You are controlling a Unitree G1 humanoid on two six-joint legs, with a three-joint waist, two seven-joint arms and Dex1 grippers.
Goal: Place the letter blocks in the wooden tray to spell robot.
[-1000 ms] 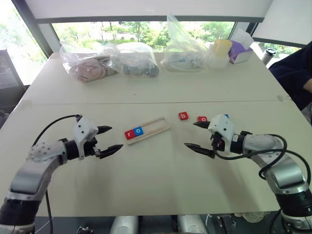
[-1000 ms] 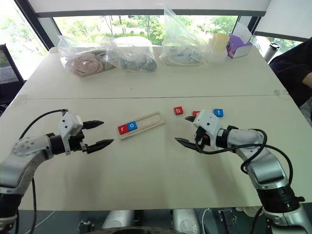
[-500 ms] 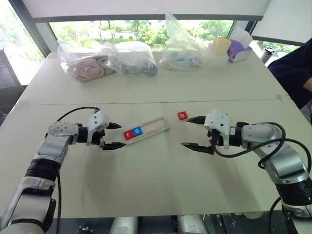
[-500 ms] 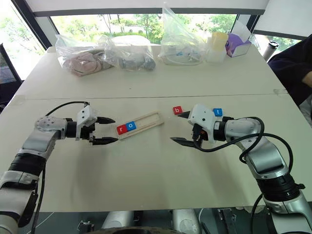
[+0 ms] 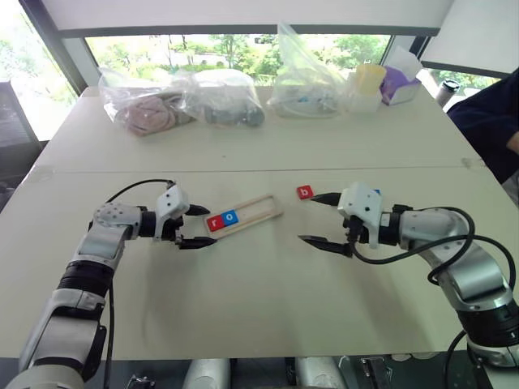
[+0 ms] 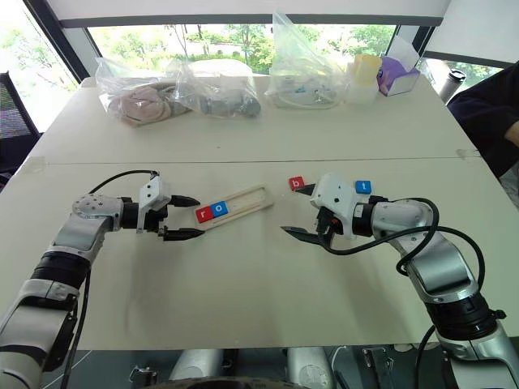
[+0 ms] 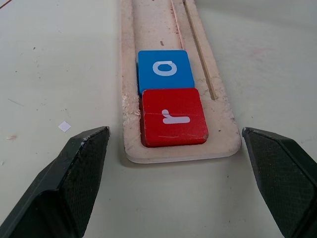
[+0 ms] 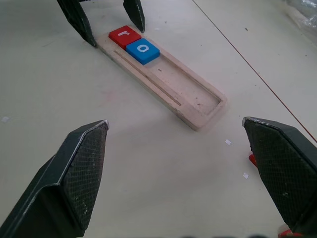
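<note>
The wooden tray [image 6: 233,204] lay slanted on the pale table [image 6: 243,284], between the two arms. Its slot held two letter blocks at the end nearer the left arm: a red "r" block [image 7: 172,116] at the very end, and a blue "o" block [image 7: 164,70] touching it on the inner side. The rest of the slot was bare wood. The left gripper [image 6: 185,217] sat just beside that filled end of the tray, fingers spread wide and holding nothing; in the left wrist view the two fingertips [image 7: 79,163] stood on either side of the tray's end without touching it. The right gripper [image 6: 298,211] hovered near the tray's other end, also spread wide and empty. A red "b" block [image 6: 297,184] lay on the table just beside the right gripper's upper finger. A blue "t" block [image 6: 363,187] lay behind the right gripper's white housing. A sliver of red showed at the edge of the right wrist view by one finger, possibly another block, though too little of it was visible to tell. Several clear plastic bags [image 6: 219,93] and a purple tissue box [image 6: 397,79] sat along the far edge of the table. A person's dark sleeve [image 6: 495,109] showed at the far right.
</note>
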